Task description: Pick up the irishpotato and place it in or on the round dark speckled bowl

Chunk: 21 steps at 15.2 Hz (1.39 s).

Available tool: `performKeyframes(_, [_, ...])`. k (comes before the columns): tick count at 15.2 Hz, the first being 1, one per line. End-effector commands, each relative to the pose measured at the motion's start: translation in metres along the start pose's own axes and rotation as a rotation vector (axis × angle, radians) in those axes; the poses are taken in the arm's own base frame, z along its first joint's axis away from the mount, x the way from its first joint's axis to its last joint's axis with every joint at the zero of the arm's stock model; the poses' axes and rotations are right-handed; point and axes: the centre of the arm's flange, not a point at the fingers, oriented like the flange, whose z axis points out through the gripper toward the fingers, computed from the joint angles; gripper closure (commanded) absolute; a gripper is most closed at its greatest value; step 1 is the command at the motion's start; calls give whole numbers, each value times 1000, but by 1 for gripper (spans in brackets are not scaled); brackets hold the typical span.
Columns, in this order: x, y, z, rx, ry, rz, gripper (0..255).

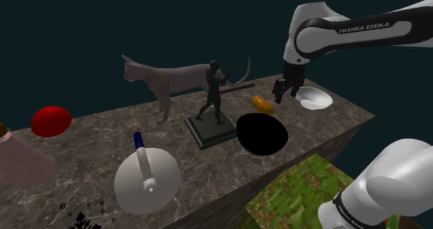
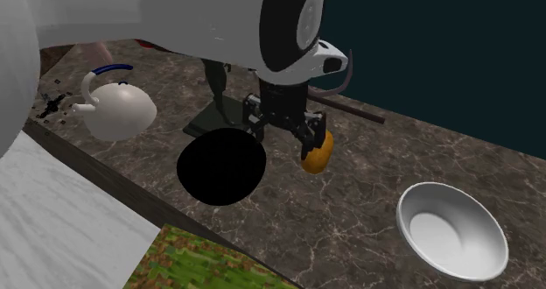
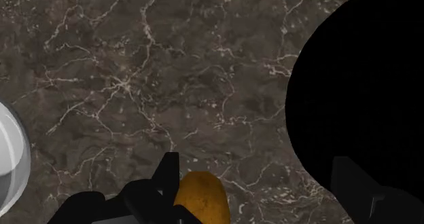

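Hand [image 3: 257, 163] has one finger [image 3: 355, 189] lost against black bowl [image 3: 360, 80].

The only lettering that can be read is "FRANKA EMIKA", in light capitals along the black band of the upper link of the arm [image 1: 368, 28] in the shoulder view. The dark band [image 1: 341, 208] on a lower link may carry small print, too faint to read.

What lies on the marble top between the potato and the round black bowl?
Nothing: a bare strip of marble top separates the potato from the black bowl, seen in the wrist view.
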Motion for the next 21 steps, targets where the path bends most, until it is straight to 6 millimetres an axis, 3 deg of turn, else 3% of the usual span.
performKeyframes(1, [19, 3, 14, -2, 19, 9, 0])
performKeyframes(14, [152, 42, 91, -15, 121, 67, 0])
performKeyframes(21, [157, 43, 123, -15, 122, 68, 0])
